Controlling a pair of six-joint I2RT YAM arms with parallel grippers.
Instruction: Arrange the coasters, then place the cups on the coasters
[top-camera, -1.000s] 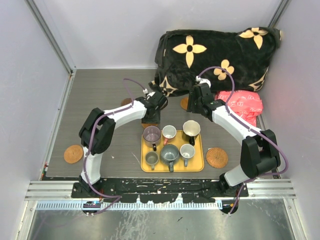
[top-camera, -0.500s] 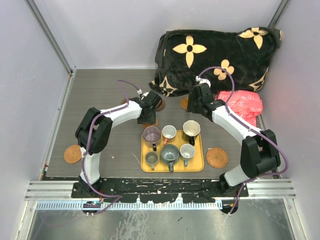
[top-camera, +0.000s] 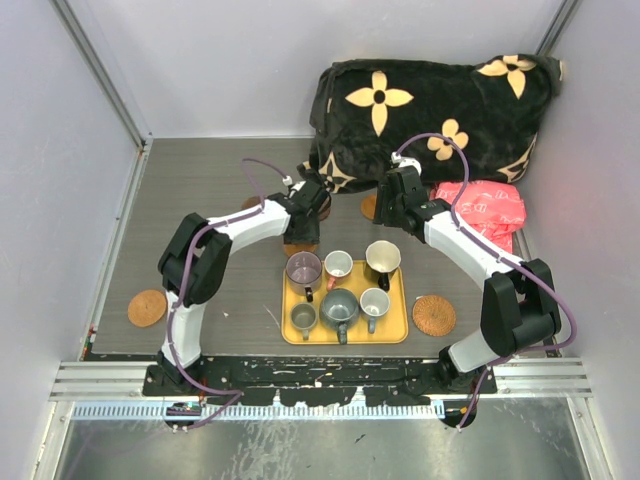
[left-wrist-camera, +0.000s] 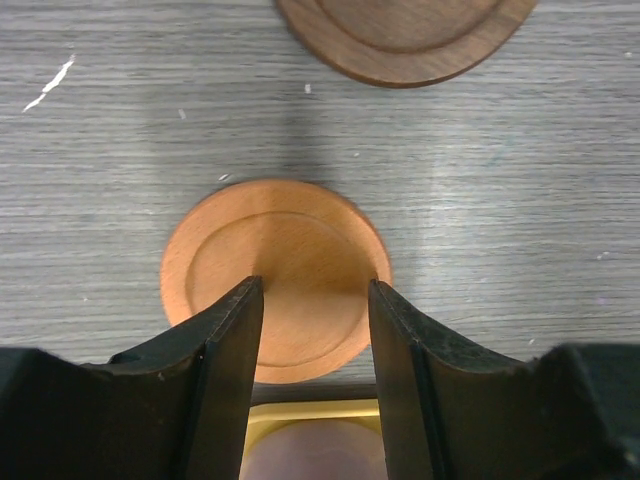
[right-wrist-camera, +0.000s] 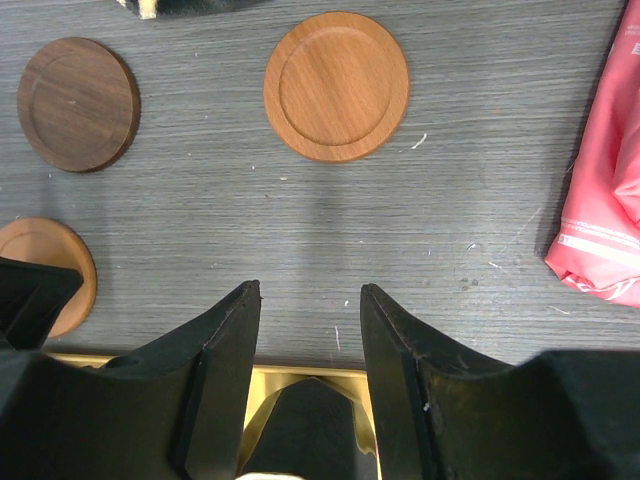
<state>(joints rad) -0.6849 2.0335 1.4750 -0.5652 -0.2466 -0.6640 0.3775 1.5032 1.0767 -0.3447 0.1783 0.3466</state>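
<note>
My left gripper (left-wrist-camera: 315, 285) is open and hangs just above an orange-brown coaster (left-wrist-camera: 275, 270), with nothing gripped. Beyond it lies a dark brown coaster (left-wrist-camera: 400, 35). In the top view this gripper (top-camera: 301, 233) sits behind the tray's far left corner. My right gripper (right-wrist-camera: 310, 290) is open and empty over bare table, above the black cup (right-wrist-camera: 310, 430). Ahead of it lie an orange-brown coaster (right-wrist-camera: 337, 85) and a dark brown coaster (right-wrist-camera: 78, 103). Wicker coasters lie at the left (top-camera: 147, 307) and right (top-camera: 434, 314). Several cups, among them purple (top-camera: 303, 268), white (top-camera: 338, 265) and black (top-camera: 382, 258), stand on the tray.
The yellow tray (top-camera: 395, 330) sits at the near middle of the table. A black blanket with tan flowers (top-camera: 430, 105) fills the far right corner. A pink bag (top-camera: 480, 210) lies to the right of my right gripper. Walls close in the table on both sides.
My left arm swung a little to the left and came back over the orange-brown coaster. The right arm, the cups and the coasters have not moved.
</note>
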